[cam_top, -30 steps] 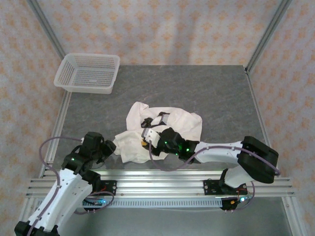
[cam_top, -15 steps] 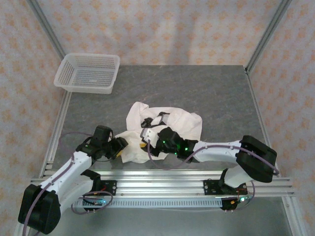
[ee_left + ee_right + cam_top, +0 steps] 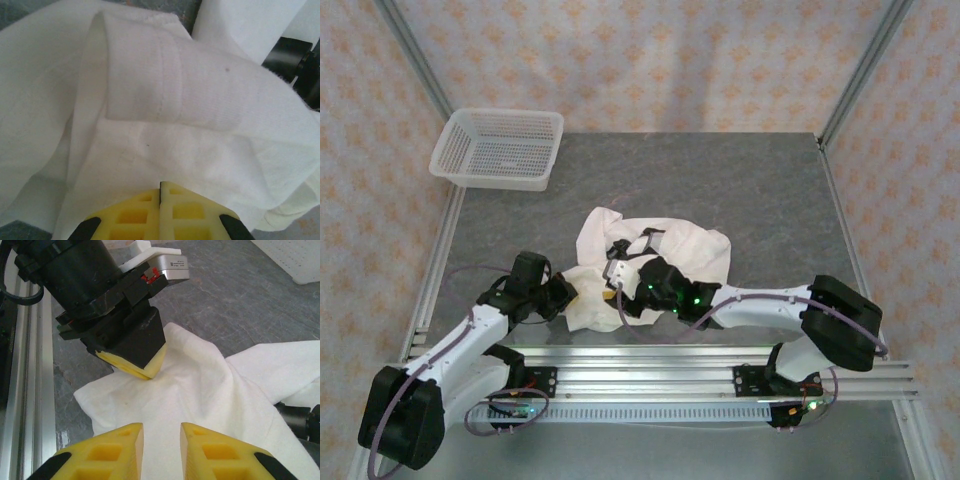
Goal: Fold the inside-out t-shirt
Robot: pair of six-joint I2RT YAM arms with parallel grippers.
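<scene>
Table edges: the grey table (image 3: 750, 180) has metal posts at its far corners. A silver rail (image 3: 650, 365) runs along its near edge.
Open room: the far half and the right side of the table are bare. That is where there is the most space.
Basket: a white mesh basket (image 3: 535, 183) made of plastic sits at the far left corner, well apart from the cloth.
T-shirt place: the inside-out t-shirt (image 3: 705, 250) lies in a heap in the middle of the table, nearer the rail than the far edge.
Left gripper: the left gripper (image 3: 563, 295) is at the near left edge of the shirt. Its yellow tips are pressed tight together with no gap, and they touch the cloth. I cannot tell if a bit of cloth is pinched between them.
Right gripper: the right gripper (image 3: 161, 432) hangs over the near part of the shirt, just beside the left gripper. Its two yellow fingers (image 3: 120, 440) stand a little apart, with a narrow gap and nothing in between.
Cloth look: soft, cream-white and wrinkly. The left wrist view shows a folded hem (image 3: 170, 82) with a stitched line.
Table look: dark grey and stony, flat and hard.
</scene>
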